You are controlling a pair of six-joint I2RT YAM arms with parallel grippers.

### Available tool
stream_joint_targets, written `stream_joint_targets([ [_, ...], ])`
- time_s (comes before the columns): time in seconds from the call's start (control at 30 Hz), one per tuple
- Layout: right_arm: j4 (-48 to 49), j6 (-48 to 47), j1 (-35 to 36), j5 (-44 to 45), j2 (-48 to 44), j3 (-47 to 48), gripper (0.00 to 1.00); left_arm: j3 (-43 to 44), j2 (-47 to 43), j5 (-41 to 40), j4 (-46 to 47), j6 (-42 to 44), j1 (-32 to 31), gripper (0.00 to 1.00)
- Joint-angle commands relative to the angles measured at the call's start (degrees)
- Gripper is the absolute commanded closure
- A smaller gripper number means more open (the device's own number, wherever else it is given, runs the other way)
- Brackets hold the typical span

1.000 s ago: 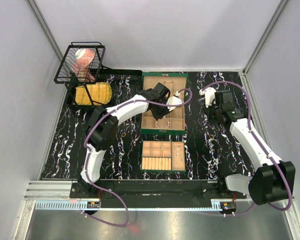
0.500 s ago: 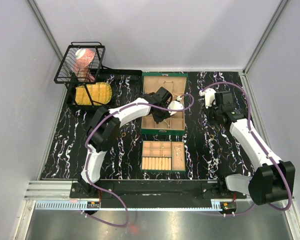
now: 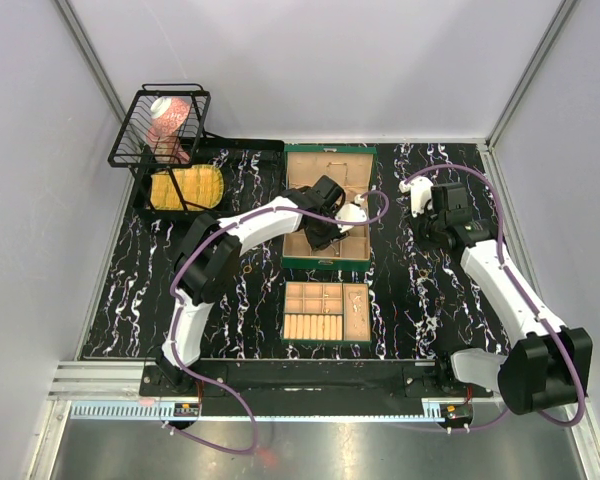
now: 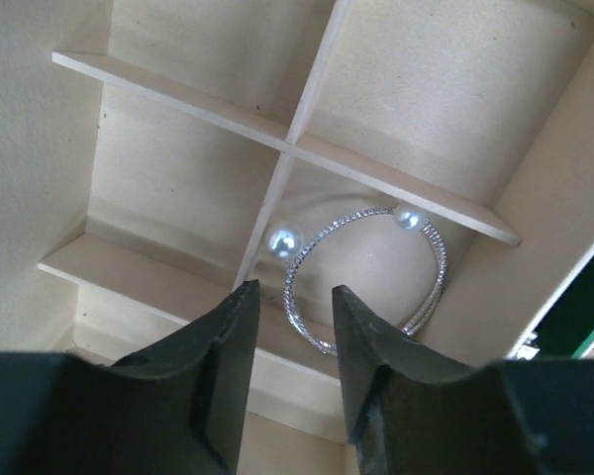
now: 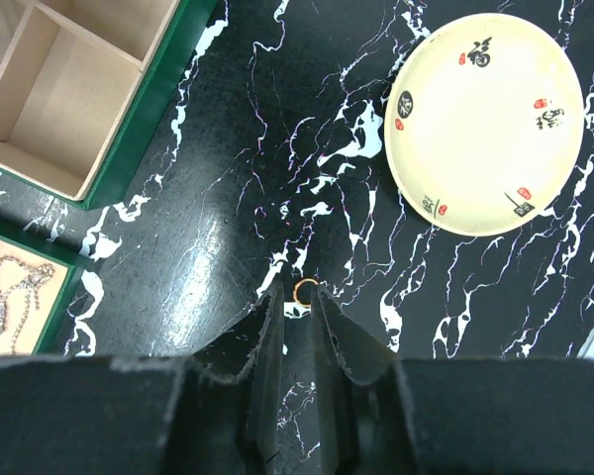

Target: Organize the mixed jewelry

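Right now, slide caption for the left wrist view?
Left end effector, jaws open, hovers over a beige compartment where a sparkling pearl-tipped bangle lies.

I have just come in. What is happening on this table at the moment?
Two robot arms are sorting jewelry. The left gripper hangs with open jaws over the green box, just above a pearl-tipped bangle lying in one beige compartment. The right gripper hangs above the black table beside the tan plate, its tips over a small gold ring.
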Motion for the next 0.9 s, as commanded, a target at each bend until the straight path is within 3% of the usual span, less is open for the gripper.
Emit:
stream_joint_targets([
  [0.0, 0.23, 0.08, -0.37, -0.27, -2.17, 0.90, 0.77, -0.41, -4.48, -0.74, 1.12, -0.05, -0.32, 0.55],
  [0.13, -0.39, 0.08, -0.46, -0.27, -2.70, 0.72, 0.77, -0.32, -6.60, -1.00, 1.12, -0.31, -0.32, 0.43],
  [0.57, -1.27, 0.17, -0.37, -0.09, -3.66, 0.81, 0.76, -1.90, -17.13, -3.37, 1.12, -0.75, 0.55, 0.33],
  [0.87, -1.62, 0.61, -0.37, -2.64, -4.46, 0.63, 0.65, -14.90, -30.83, 0.74, 0.32, -2.06, 8.98, 0.27],
])
